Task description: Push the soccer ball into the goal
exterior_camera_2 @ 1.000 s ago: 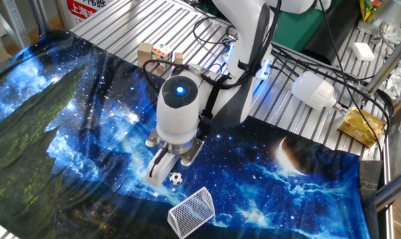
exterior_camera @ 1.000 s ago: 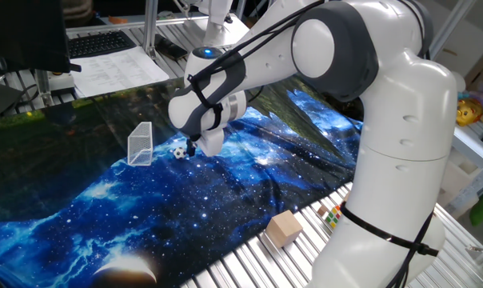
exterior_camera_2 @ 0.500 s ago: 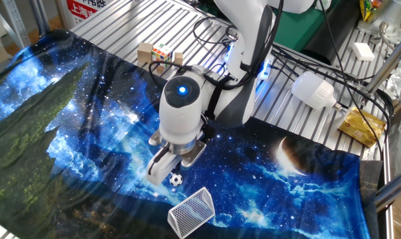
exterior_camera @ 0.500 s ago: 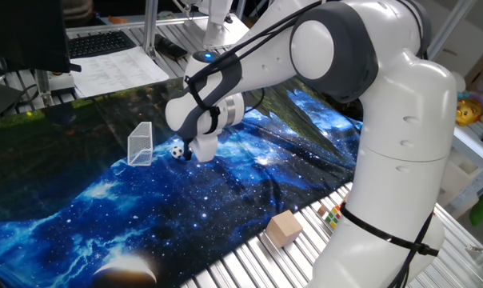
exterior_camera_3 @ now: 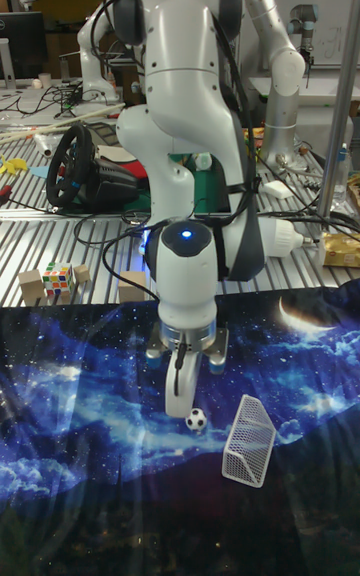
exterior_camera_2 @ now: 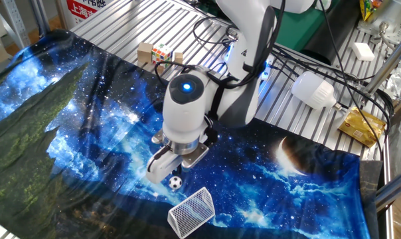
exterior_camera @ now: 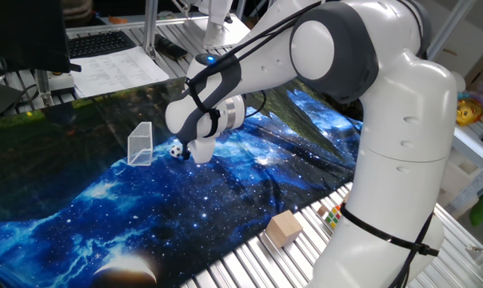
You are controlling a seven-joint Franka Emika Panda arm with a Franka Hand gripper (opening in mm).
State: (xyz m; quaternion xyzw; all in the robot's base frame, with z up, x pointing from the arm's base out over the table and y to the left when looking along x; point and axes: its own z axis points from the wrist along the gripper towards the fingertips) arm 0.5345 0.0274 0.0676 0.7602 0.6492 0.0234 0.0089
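The soccer ball, tiny and white with black patches, rests on the blue galaxy cloth. It lies a short way from the open mouth of the goal, a small whitish mesh box. My gripper is low over the cloth, right behind the ball on the side away from the goal. Its fingers are pressed together with nothing between them, and their tips sit against or just beside the ball.
A tan wooden block and a multicoloured puzzle cube stand on the metal slats past the cloth's edge. A keyboard and papers lie at the far side.
My gripper has slid a little toward the goal, and the ball has rolled ahead of it, closing part of the gap to the goal's mouth.
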